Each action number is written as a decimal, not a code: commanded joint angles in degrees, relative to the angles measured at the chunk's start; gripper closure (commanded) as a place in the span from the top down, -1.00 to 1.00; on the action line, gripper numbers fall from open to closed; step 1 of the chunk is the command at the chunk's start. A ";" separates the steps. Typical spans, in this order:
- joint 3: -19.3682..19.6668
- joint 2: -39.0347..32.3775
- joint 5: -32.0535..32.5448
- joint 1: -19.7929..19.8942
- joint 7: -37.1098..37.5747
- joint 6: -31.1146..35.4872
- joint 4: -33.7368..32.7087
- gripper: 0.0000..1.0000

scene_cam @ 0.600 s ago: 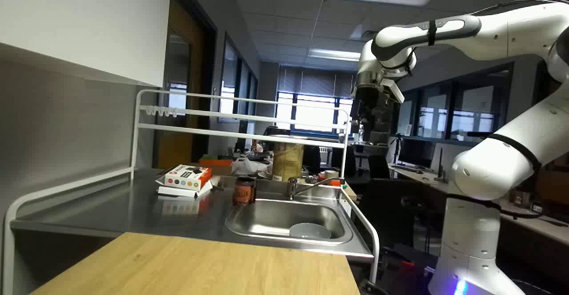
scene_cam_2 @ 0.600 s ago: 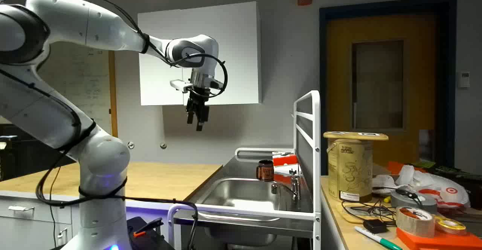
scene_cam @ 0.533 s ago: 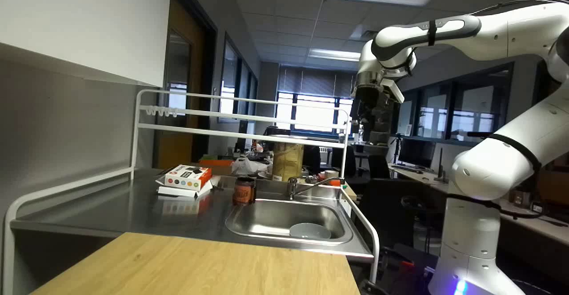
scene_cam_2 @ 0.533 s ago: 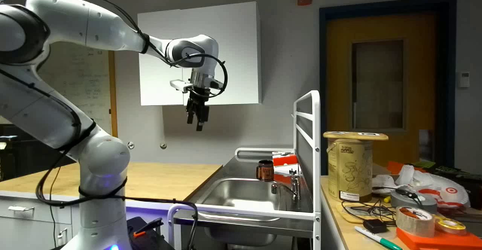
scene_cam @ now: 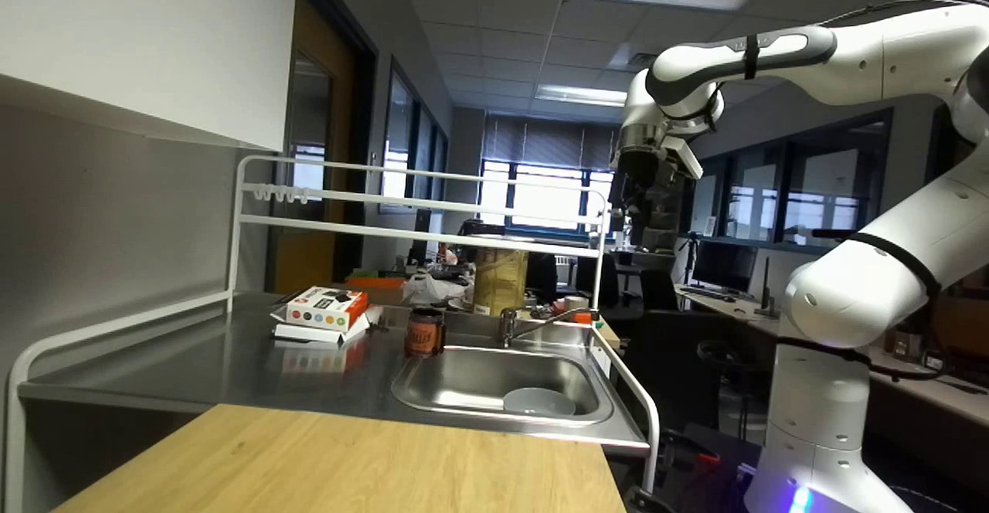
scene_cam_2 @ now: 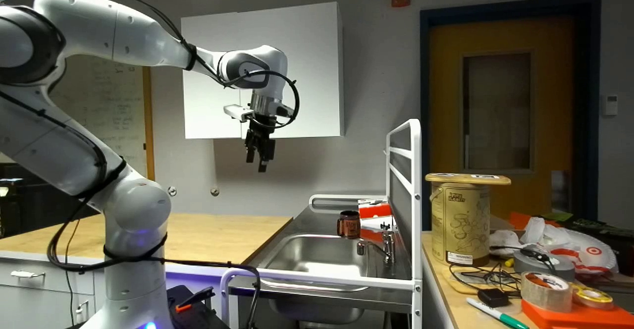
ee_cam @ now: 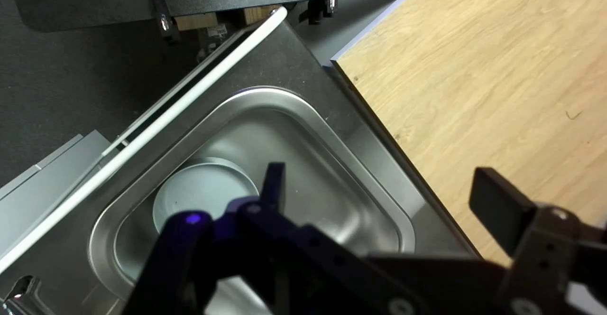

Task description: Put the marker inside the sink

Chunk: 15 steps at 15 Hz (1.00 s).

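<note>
A white marker with a green cap [scene_cam_2: 497, 313] lies on the side desk behind the white rack in an exterior view. It is out of the wrist view. The steel sink [scene_cam: 479, 374] is set in the metal counter and shows in both exterior views [scene_cam_2: 317, 255]. A pale round dish or lid [ee_cam: 204, 194] lies in the basin. My gripper [scene_cam_2: 256, 161] hangs fingers down, high above the counter near the sink. In the wrist view my gripper [ee_cam: 384, 196] is open, with nothing between the fingers and the sink [ee_cam: 303, 163] below.
A brown mug [scene_cam_2: 348, 225] stands beside the sink near the faucet [scene_cam_2: 389, 247]. A white-and-red box [scene_cam: 324, 308] lies farther along. The white rack [scene_cam_2: 413, 185] stands between counter and desk. A tall tan canister [scene_cam_2: 460, 220], tape rolls [scene_cam_2: 546, 292] and cables share the desk.
</note>
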<state>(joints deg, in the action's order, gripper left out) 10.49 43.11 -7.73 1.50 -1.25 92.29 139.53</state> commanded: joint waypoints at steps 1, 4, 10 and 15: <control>-1.16 -0.28 -0.75 1.65 -0.89 -0.27 -0.17 1.00; -1.16 -0.28 -0.75 1.65 -0.89 -0.27 -0.17 1.00; -0.89 -1.22 -1.49 2.20 0.02 -0.51 -1.02 1.00; -3.50 -8.14 -6.63 2.44 5.34 9.36 -2.65 1.00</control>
<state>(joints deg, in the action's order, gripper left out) 9.29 41.08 -10.61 3.44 0.72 96.30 139.54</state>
